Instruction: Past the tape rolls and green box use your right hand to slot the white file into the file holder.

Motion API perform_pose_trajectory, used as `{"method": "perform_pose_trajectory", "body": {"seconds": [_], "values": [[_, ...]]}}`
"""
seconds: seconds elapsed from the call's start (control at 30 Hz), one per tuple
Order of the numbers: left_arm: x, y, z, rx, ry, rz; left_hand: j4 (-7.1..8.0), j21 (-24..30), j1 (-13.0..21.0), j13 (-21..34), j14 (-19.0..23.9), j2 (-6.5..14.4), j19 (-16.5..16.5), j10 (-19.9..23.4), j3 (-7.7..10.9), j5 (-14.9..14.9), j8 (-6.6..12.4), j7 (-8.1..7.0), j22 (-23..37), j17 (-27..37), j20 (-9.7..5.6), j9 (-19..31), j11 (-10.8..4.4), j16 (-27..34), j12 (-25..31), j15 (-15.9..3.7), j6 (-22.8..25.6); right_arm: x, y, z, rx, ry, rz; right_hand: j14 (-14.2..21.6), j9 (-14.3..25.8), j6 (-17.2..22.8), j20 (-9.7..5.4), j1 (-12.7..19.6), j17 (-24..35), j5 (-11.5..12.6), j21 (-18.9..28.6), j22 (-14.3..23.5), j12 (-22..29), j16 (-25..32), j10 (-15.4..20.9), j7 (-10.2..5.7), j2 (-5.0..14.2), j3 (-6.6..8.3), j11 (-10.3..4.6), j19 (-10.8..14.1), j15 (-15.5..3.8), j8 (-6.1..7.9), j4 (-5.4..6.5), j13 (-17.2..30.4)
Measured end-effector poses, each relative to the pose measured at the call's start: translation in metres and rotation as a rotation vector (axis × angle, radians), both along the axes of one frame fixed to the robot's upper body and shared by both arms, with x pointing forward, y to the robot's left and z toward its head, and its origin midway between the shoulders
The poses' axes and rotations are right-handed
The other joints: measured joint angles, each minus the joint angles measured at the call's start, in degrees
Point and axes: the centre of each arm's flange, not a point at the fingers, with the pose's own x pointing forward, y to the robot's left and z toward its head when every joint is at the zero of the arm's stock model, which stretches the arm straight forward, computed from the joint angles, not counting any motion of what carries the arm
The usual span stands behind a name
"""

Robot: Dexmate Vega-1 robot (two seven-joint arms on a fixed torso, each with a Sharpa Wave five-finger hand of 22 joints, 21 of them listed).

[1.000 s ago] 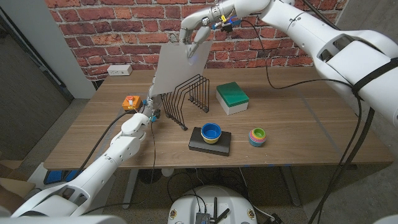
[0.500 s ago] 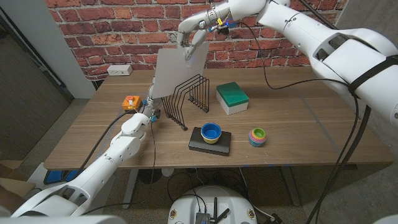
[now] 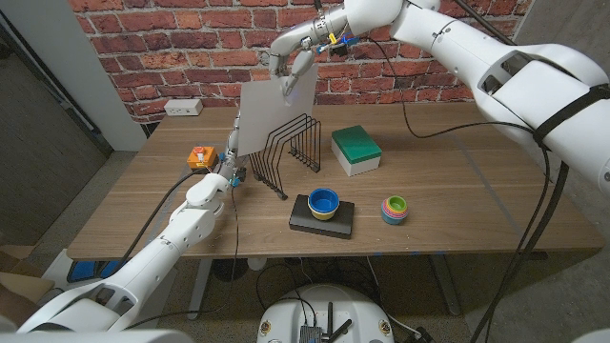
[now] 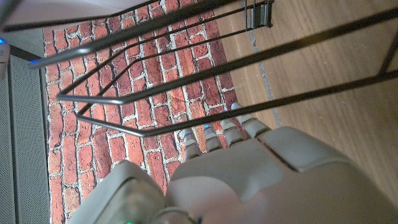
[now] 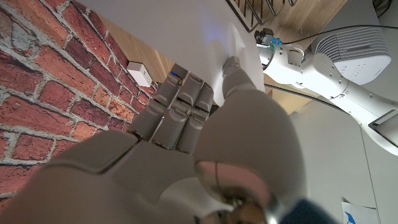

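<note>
My right hand (image 3: 294,57) pinches the top edge of the white file (image 3: 272,115) and holds it in the air, hanging over the left end of the black wire file holder (image 3: 291,151). In the right wrist view the right hand (image 5: 186,118) has its fingers and thumb closed on the file (image 5: 186,25). My left hand (image 3: 232,167) is at the holder's left end, touching or close beside it. From the left wrist the left hand's fingertips (image 4: 217,134) reach up to the holder's wires (image 4: 205,68). The green box (image 3: 356,150) stands right of the holder.
A blue bowl (image 3: 323,202) sits on a black box (image 3: 322,218) in front of the holder. Stacked coloured tape rolls (image 3: 395,209) lie to the right. An orange object (image 3: 199,156) is at the left, a white socket strip (image 3: 183,107) at the back.
My right hand has carried the file left and slightly down, nearer the holder's left end. The left arm has not moved.
</note>
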Motion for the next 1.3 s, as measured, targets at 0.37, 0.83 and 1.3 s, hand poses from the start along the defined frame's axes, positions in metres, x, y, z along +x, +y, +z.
{"method": "perform_pose_trajectory", "body": {"seconds": [0.37, 0.83, 1.3], "values": [[0.000, 0.000, 0.000, 0.000, 0.000, 0.000, 0.00, 0.0, 0.0, 0.0, 0.0, 0.0, 0.0, 0.0, 0.00, 0.0, 0.00, 0.00, 0.0, 0.0, 0.00, 0.0, 0.00, 0.0, 0.0, 0.00, 0.0, 0.005, 0.006, -0.005, 0.001, -0.016, -0.004, 0.0, 0.0, 0.0, 0.01, 0.0, 0.0, 0.0, 0.2, 0.0, 0.0, 0.0, 0.0, 0.00, -0.05, 0.00, 0.00, 0.0, 0.00, 0.00, 0.00, 0.0], [0.000, 0.000, 0.000, 0.000, 0.000, 0.000, 0.00, 0.0, 0.0, 0.0, 0.0, 0.0, 0.0, 0.0, 0.00, 0.0, 0.00, 0.00, 0.0, 0.0, 0.00, 0.0, 0.00, 0.0, 0.0, 0.00, 0.0, 0.013, 0.009, -0.009, 0.020, -0.016, -0.009, 0.0, 0.0, 0.0, 0.01, 0.0, 0.0, 0.0, 0.4, 0.0, 0.0, 0.0, 0.0, 0.00, -0.04, 0.21, -0.01, 0.0, 0.00, 0.00, 0.21, 0.0], [0.000, 0.000, 0.000, 0.000, 0.000, 0.000, 0.00, 0.0, 0.0, 0.0, 0.0, 0.0, 0.0, 0.0, 0.00, 0.0, 0.00, 0.00, 0.0, 0.0, 0.00, 0.0, 0.00, 0.0, 0.0, 0.00, 0.0, 0.018, 0.009, -0.016, 0.029, -0.019, -0.015, 0.0, 0.0, 0.0, 0.32, 0.0, 0.0, -0.1, 0.7, 0.0, -0.1, 0.0, 0.0, 0.00, -0.05, 0.43, -0.01, -0.3, 0.00, 0.00, 0.03, 0.0]]}}
